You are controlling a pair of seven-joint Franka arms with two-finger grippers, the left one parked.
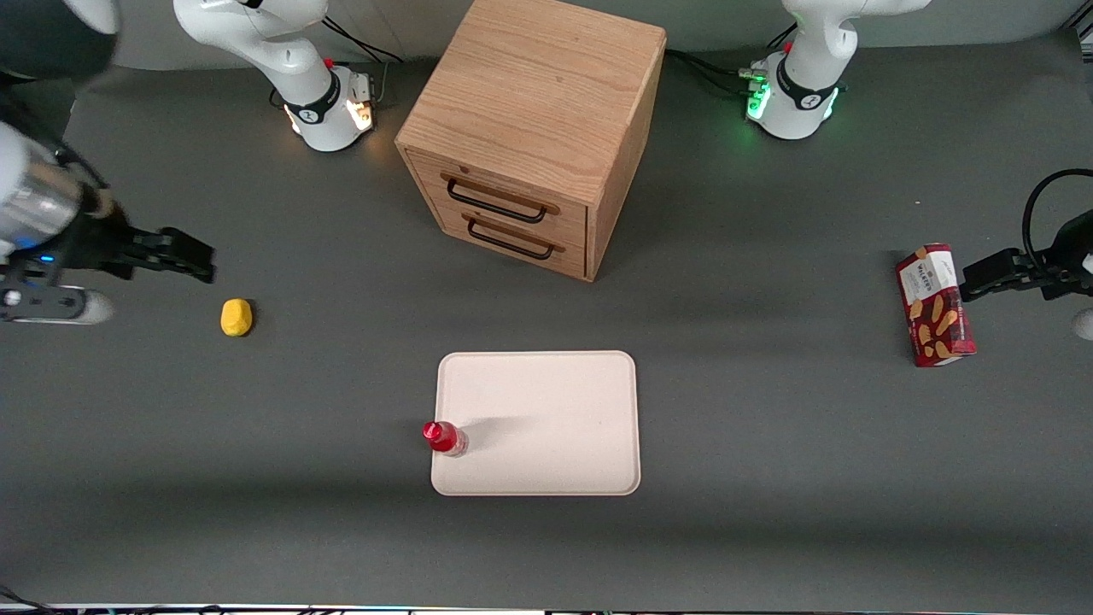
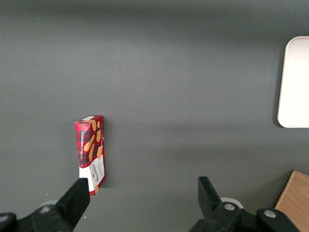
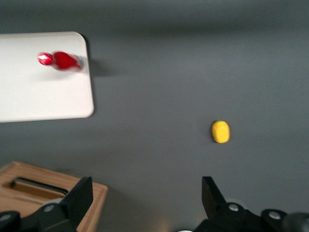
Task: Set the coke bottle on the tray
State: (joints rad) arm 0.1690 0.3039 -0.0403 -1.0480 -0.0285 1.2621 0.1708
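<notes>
Bottle on tray, task looks done.
Bottle [image 1: 444,437] stands upright at the tray [image 1: 546,401] edge nearest my arm's end; my gripper [image 1: 198,256] hangs near the lemon [image 1: 236,317], fingers spread, empty.

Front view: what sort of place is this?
Likely a robot lab tabletop: a grey table with staged props, a coke bottle upright on a tray, and the open gripper near a lemon.

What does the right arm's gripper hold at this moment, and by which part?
Nothing. The gripper is open and empty, above the table near the yellow lemon. The small red coke bottle stands upright on the cream-white rectangular tray.
</notes>
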